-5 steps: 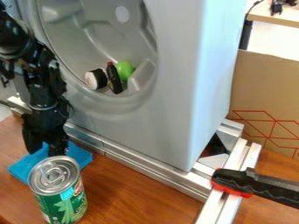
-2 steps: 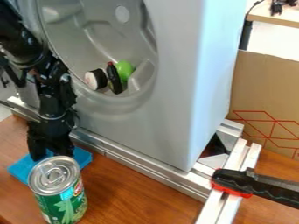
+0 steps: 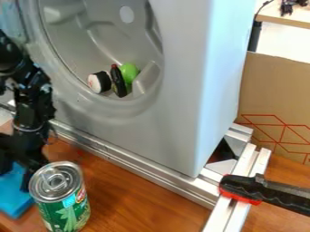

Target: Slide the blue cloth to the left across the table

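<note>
Lower left: your gripper (image 3: pixel 15 180) hangs at the blue cloth (image 3: pixel 12 199), fingers apart, no firm grip evident | Cloth: on the wooden table (image 3: pixel 139 199), lower left, near the green can (image 3: pixel 62 199) | Progress, as judged: reach looks done, cloth unlifted, rest of the slide left

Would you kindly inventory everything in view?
Can: one, green and silver, front left
Cloth: one, blue, by gripper
Housing: one, grey, centre
Round piece: one, white-black, inside housing
Bottle: one, black-red, inside housing
Rounded item: one, green, inside housing
Rails: several, silver, around housing
Handled tool: one, black-red, right
Cardboard: one, brown, right
Tabletop: one, brown, bottom
Far table: one, tan, top right
Arm: one, black, left
Gripper: one, black, lower left
</note>
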`<state>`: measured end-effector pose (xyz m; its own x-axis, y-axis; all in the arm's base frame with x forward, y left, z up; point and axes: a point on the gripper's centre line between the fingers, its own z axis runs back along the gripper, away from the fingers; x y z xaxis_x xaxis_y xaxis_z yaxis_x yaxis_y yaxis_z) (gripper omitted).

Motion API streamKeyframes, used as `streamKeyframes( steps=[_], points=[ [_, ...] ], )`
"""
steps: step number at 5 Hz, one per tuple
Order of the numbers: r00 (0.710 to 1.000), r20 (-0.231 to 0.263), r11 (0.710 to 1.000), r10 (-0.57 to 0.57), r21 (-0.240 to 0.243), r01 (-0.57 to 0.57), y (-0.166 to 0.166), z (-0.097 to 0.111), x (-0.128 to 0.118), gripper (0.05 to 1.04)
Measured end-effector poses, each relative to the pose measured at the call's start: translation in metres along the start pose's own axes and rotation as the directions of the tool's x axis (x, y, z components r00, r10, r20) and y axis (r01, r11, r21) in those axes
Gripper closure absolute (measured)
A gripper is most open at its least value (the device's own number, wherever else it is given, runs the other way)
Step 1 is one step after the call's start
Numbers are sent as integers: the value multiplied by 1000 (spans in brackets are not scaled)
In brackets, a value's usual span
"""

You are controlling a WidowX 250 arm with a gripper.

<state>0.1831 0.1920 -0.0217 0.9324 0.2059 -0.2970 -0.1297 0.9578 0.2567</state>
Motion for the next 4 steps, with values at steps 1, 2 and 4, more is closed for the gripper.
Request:
streamKeyframes(
  steps=[1, 2, 4],
  points=[
    [998, -38, 998, 43, -37, -44, 12, -6, -19, 83],
    [1000, 1, 992, -9, -125, 9, 8, -4, -19, 83],
    [937, 343, 958, -60, -244, 150, -13, 85, -22, 83]
  ],
)
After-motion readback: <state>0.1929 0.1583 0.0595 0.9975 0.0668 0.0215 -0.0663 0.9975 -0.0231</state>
